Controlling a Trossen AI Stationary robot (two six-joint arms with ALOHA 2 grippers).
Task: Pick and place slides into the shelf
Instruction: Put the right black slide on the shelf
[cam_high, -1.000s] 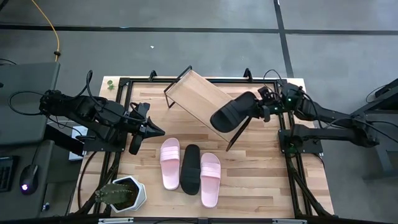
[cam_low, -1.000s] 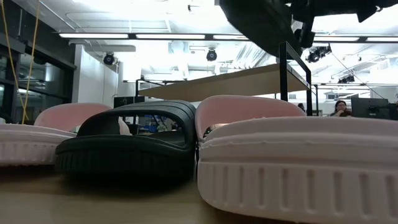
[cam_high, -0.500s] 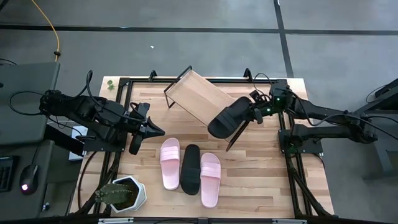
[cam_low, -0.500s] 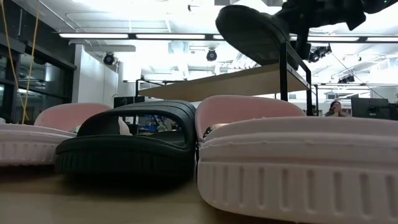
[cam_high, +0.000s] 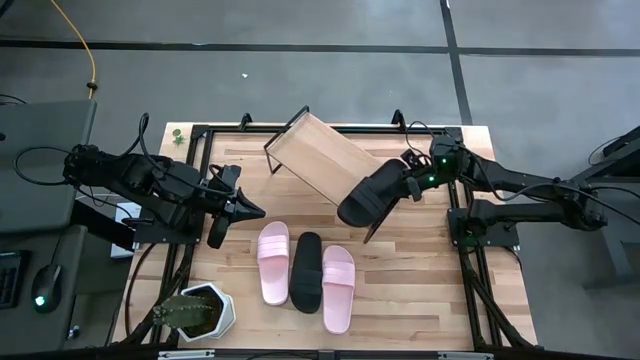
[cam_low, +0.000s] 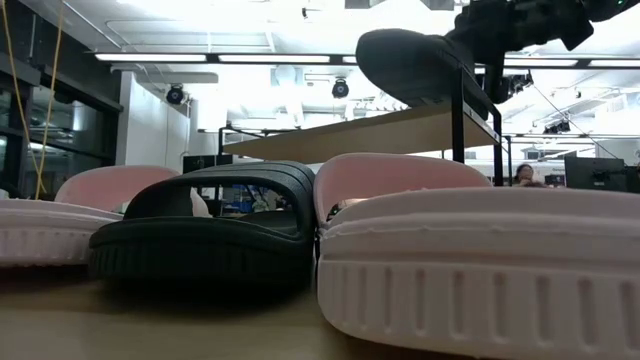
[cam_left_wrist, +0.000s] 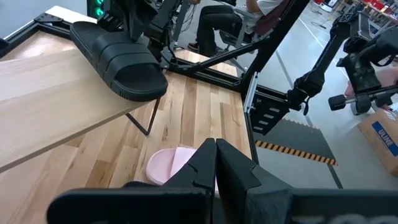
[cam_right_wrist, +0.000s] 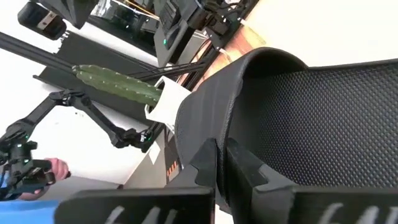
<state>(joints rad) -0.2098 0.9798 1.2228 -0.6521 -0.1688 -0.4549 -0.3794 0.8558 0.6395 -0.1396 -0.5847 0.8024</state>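
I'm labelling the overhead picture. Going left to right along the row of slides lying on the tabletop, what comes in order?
Pink slide → black slide → pink slide. The second black slide is apart, at the shelf in the right gripper.

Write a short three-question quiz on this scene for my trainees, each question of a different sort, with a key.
1. True or false: the right gripper holds a pink slide.
2. How many slides lie flat on the table?
3. Where is the left gripper? A) over the shelf B) at the table's left side, beside the row of slides C) over the cactus

Key:
1. False: it holds the black slide over the shelf's lower right end.
2. Three: a pink slide, a black one and another pink one.
3. B; its fingers are together and hold nothing.
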